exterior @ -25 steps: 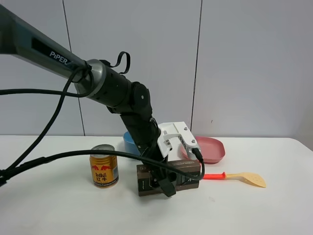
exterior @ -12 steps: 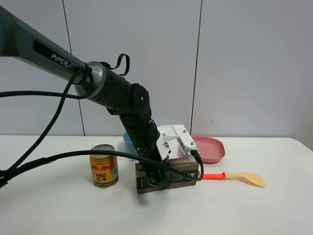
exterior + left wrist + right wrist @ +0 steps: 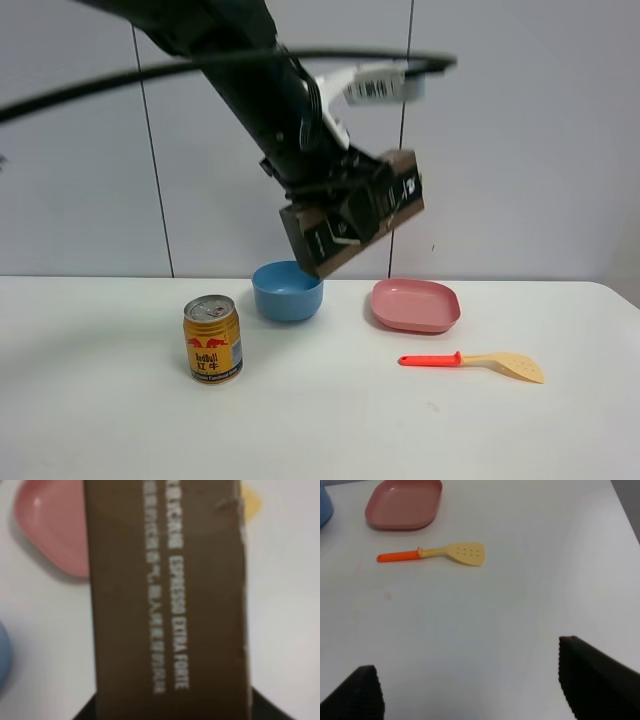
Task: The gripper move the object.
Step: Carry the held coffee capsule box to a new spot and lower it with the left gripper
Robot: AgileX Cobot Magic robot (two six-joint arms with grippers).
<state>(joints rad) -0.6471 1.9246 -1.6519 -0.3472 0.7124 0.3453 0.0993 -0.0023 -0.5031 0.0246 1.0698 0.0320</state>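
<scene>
My left gripper (image 3: pixel 350 212) is shut on the object, a long dark brown box (image 3: pixel 400 190) with white print. It holds the box tilted, high in the air above the blue bowl (image 3: pixel 287 290) and the pink plate (image 3: pixel 415 304). In the left wrist view the box (image 3: pixel 165 600) runs from top to bottom down the middle, and only dark bits of the fingers (image 3: pixel 272 712) show at its near end. My right gripper (image 3: pixel 467 682) is open and empty above the bare table; it is out of the exterior view.
A gold Red Bull can (image 3: pixel 212 339) stands on the white table (image 3: pixel 320 430) at the left. A red-handled spatula (image 3: pixel 470 361) lies right of centre and also shows in the right wrist view (image 3: pixel 440 554), below the pink plate (image 3: pixel 404 504).
The left arm has lifted the box from the table, between the can and the spatula, high up into the air. The can, bowl, plate and spatula have not moved.
</scene>
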